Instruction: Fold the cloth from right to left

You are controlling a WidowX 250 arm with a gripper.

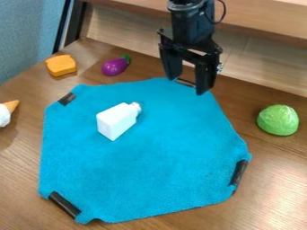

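Note:
The gripper (187,86) hangs over the back edge of the blue cloth, with its two fingers spread apart and nothing held between them. Spread flat on the wooden table, the cloth (162,166) has cut-looking corners, where dark strips show at the back left, front left, right and back. A white bottle-shaped object (117,120) lies on the cloth's upper left part, to the left of the gripper and nearer the camera.
Behind the cloth at the left are an orange block-like toy (60,65) and a purple eggplant (114,67). A green rounded toy (278,120) sits to the right. An ice cream cone (7,111) is at the left edge. A wooden ledge (264,22) runs along the back.

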